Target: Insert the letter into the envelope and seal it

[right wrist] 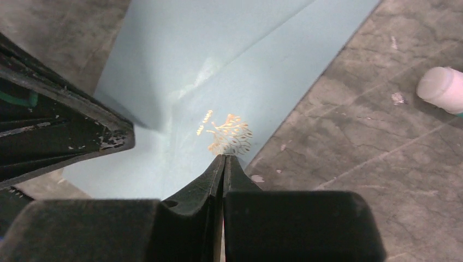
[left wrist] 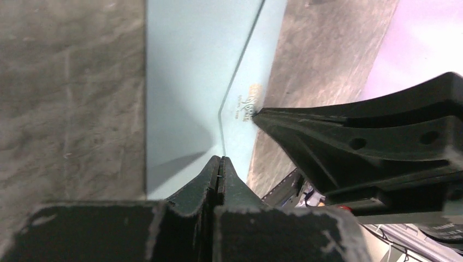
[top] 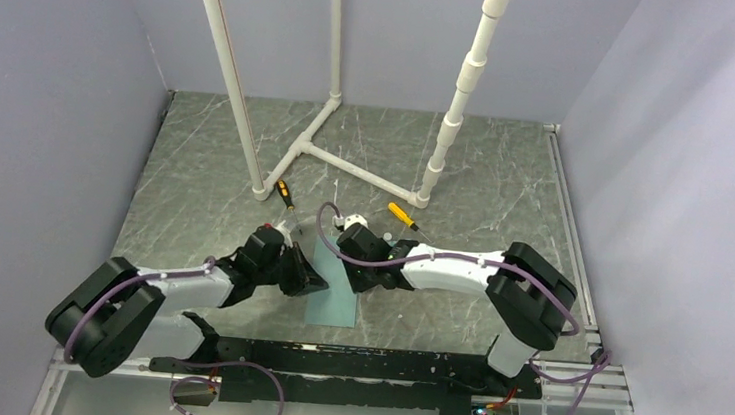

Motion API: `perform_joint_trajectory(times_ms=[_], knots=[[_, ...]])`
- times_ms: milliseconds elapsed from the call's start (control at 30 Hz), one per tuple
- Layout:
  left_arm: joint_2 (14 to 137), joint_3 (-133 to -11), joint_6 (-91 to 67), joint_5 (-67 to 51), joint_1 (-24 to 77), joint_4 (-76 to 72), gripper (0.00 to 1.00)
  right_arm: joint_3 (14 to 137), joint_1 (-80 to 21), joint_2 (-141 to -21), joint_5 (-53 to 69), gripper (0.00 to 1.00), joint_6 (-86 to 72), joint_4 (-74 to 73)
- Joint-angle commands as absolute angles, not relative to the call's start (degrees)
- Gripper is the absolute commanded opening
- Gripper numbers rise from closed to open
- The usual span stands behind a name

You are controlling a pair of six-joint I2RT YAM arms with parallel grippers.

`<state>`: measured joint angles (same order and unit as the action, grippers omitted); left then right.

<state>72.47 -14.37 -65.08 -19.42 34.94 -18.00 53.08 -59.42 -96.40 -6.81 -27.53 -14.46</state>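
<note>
Envelope (top: 334,290): flat on table (top: 195,182), flap (left wrist: 248,82) folded over; letter unseen
Left gripper (left wrist: 220,161): fingers pressed together, tip on envelope
Right gripper (right wrist: 224,159): same, beside gold motif (right wrist: 226,134)
Sealing: press evenly; slide along flap edge

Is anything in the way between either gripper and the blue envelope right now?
Nothing visible. The left gripper and the right gripper both have closed jaws, with their tips right over the envelope, near its flap. I cannot tell whether they actually touch it.
</note>
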Motion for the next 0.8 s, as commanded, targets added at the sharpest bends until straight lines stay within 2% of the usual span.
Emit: perform_joint_trajectory(times_ms=[0, 233, 500, 767], knots=[[68.3, -19.2, -61.6, -18.0, 34.5, -12.1, 0.03, 54.5, -59.9, -94.4, -2.3, 0.05, -25.3, -13.9], [68.1, -21.6, -61.4, -15.8, 34.0, -9.3, 0.02, 59.9, -63.4, -99.7, -7.3, 0.05, -27.9, -15.7], [70.6, -23.0, -62.4, -13.3, 33.2, -7.7, 0.03, 60.4, -64.2, -100.8, -14.2, 0.00, -32.1, -15.5], [74.0, -23.9, -61.7, -14.9, 33.0, -10.9, 0.02, 61.0, -64.3, -102.6, -11.9, 0.00, -30.3, -13.1]])
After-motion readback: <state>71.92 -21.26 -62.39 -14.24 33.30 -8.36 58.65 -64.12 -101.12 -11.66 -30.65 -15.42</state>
